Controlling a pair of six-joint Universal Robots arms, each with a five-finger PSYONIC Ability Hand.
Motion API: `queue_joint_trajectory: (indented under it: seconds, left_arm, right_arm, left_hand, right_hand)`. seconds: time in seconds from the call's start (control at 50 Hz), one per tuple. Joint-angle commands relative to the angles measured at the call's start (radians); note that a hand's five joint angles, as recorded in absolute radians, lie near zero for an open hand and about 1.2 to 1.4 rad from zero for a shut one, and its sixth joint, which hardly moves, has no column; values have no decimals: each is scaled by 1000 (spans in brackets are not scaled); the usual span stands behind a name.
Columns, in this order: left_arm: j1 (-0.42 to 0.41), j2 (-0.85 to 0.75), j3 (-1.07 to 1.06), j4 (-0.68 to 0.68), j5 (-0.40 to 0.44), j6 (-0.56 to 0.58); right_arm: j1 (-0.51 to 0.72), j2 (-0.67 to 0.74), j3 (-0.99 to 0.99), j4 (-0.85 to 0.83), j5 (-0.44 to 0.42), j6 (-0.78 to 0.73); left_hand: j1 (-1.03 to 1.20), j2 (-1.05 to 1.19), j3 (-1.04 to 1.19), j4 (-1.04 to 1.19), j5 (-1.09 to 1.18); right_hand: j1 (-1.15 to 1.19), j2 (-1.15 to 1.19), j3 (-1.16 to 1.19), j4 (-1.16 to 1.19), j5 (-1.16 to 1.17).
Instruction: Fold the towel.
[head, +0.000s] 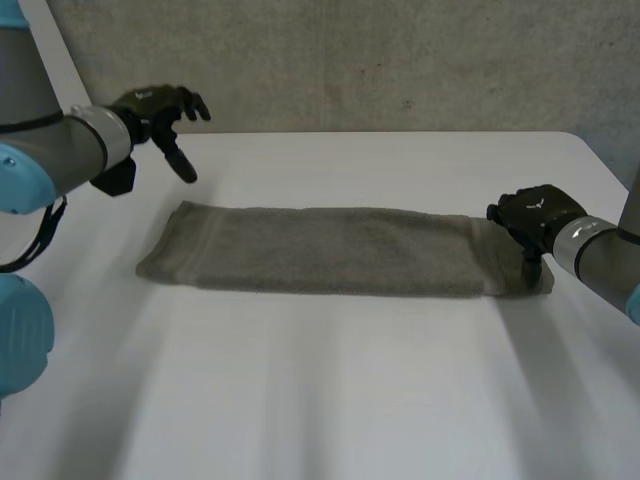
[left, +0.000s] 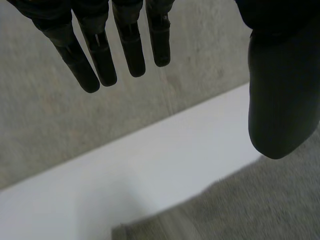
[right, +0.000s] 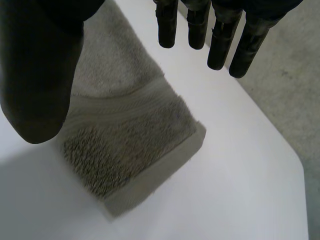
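Currently I see the grey towel (head: 320, 250) lying as a long folded strip across the middle of the head view, flat on the white table (head: 330, 400). My left hand (head: 150, 105) sits in the upper left of that frame, raised off the table and apart from the towel's near end. In its wrist view the fingers (left: 102, 60) hang straight and spread, well away from the thumb, holding nothing, with a towel corner under the palm. My right hand (head: 535, 215) is at the right edge of the frame, over the towel's other end. Its fingers (right: 220, 45) are straight and wide of the thumb, with the banded end of the towel below the gap. Whether the thumb touches the cloth, I cannot tell.
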Motion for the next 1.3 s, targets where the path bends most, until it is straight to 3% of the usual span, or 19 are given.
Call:
queue_joint_trajectory:
  seconds: [0.02, 0.2, 0.4, 0.56, 0.66, 0.74, 1.06, 1.18, 1.22, 1.24, 1.28, 1.3]
  left_arm:
    - [-11, 79, 18, 27, -9, -3]
    - [-41, 178, 21, 44, -21, -6]
    - [-71, 235, 27, 59, -81, -6]
    - [-84, 248, 27, 59, -96, -6]
    - [-87, 248, 27, 59, -111, -6]
    - [-87, 246, 27, 61, -127, -6]
    - [-116, 235, -39, 64, -181, -6]
    - [-117, 261, -220, 170, -185, -6]
    - [-105, 360, -416, 301, -182, -5]
    - [-105, 361, -418, 302, -182, -5]
    - [-94, 494, -689, 520, -173, 6]
    - [-94, 495, -691, 521, -173, 6]
  right_arm:
    - [-9, 14, 30, -35, -1, 0]
    - [-18, 78, 25, -81, 4, -3]
    - [-23, 138, 12, -92, 4, -6]
    - [-46, 148, 9, -100, 4, -13]
    - [-60, 141, 15, -103, 5, -13]
    - [-68, 132, 22, -106, 4, -13]
    - [-68, 117, 48, -110, 0, -13]
    - [-68, 117, 53, -110, -4, -13]
    - [-68, 118, 56, -110, -6, -15]
    - [-68, 118, 56, -110, -6, -15]
    - [-68, 118, 59, -110, -7, -15]
    - [-68, 118, 59, -110, -7, -15]
  left_hand:
    - [-40, -32, -39, -36, -221]
    - [-40, -32, -39, -36, -221]
    - [-5, 3, -3, 0, -186]
    - [13, 21, 14, 17, -168]
    - [19, 27, 20, 23, -162]
    - [57, 65, 58, 61, -125]
    - [145, 153, 146, 149, -36]
    - [166, 174, 167, 170, -16]
    - [166, 174, 167, 170, -16]
    - [166, 174, 167, 170, -16]
    - [160, 168, 161, 164, -22]
    - [160, 168, 161, 164, -22]
  right_hand:
    - [-53, -71, -68, -80, -61]
    - [-53, -71, -68, -80, -61]
    - [145, 127, 130, 118, 137]
    - [548, 530, 532, 520, 539]
    - [1010, 992, 995, 983, 1002]
    - [1166, 1148, 1151, 1139, 1158]
    - [1169, 1151, 1154, 1141, 1160]
    - [1169, 1151, 1154, 1141, 1160]
    - [1169, 1151, 1154, 1141, 1160]
    - [1169, 1151, 1154, 1141, 1160]
    - [1169, 1151, 1154, 1141, 1160]
    - [1169, 1151, 1154, 1141, 1160]
